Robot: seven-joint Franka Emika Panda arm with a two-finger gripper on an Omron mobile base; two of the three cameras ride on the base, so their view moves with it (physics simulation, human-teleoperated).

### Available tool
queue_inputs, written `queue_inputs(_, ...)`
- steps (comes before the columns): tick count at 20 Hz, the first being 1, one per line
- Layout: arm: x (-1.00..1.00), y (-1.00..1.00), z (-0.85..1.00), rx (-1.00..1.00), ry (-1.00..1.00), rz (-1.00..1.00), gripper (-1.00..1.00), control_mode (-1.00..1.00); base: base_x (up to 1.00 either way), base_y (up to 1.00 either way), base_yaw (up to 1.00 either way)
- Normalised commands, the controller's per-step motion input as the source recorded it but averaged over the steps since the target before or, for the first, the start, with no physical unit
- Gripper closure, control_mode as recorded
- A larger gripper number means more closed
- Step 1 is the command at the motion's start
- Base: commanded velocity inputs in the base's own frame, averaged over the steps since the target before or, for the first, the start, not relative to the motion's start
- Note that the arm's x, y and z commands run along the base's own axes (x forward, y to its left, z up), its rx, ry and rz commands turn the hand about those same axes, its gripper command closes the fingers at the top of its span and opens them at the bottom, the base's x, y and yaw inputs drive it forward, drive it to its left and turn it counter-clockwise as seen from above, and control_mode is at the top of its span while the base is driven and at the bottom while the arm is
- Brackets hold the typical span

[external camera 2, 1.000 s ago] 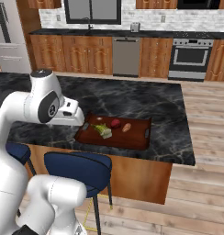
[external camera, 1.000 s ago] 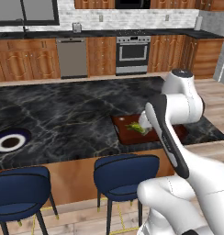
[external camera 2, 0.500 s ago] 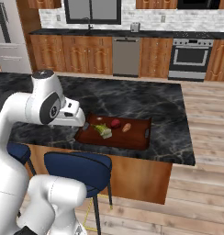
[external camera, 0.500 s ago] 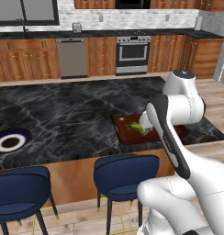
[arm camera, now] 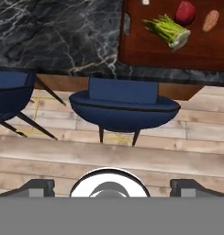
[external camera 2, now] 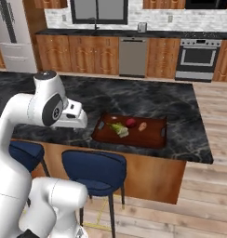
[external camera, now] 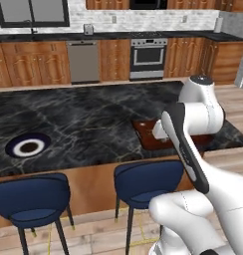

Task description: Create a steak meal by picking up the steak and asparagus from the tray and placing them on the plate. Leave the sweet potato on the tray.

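Hand view looks down past the table edge: the tool (arm camera: 109,186) hangs over the wooden floor in front of a blue stool (arm camera: 124,108), its two dark tips set wide apart at the bottom corners, with nothing between them and nothing touched. Ahead of the tool and a little to the right lies the tray (arm camera: 146,46) on the dark marble table (arm camera: 54,32). On the tray the asparagus (arm camera: 168,30) is the nearest of the three pieces, the steak (arm camera: 185,12) sits just beyond it, and the sweet potato (arm camera: 210,20) is just beside the steak, farther right.

By my reading this is before the first pick: nothing has left the tray, and the plate (external camera: 28,146) waits bare, well away to the left along the table in the left base view. The next move is a shift left along the table, away from the tray and toward the plate; whether the steak or the asparagus comes first is hard to tell from here. The steak and sweet potato lie close together, so the descent wants care.
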Motion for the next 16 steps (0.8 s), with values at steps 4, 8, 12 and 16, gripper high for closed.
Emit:
queue_inputs(4, 0.0, 0.0, 0.0, 0.0, 0.0, 0.0, -1.0, 1.0, 0.0, 0.97, 0.0)
queue_inputs(8, 0.0, 0.0, 0.0, 0.0, 0.0, 0.0, -1.0, 1.0, 0.29, 0.43, 0.0)
queue_inputs(12, 0.0, 0.0, 0.0, 0.0, 0.0, 0.0, -1.0, 1.0, 0.51, 0.0, 0.0)
queue_inputs(16, 0.0, 0.0, 0.0, 0.0, 0.0, 0.0, -1.0, 1.0, 0.63, 0.17, 0.0)
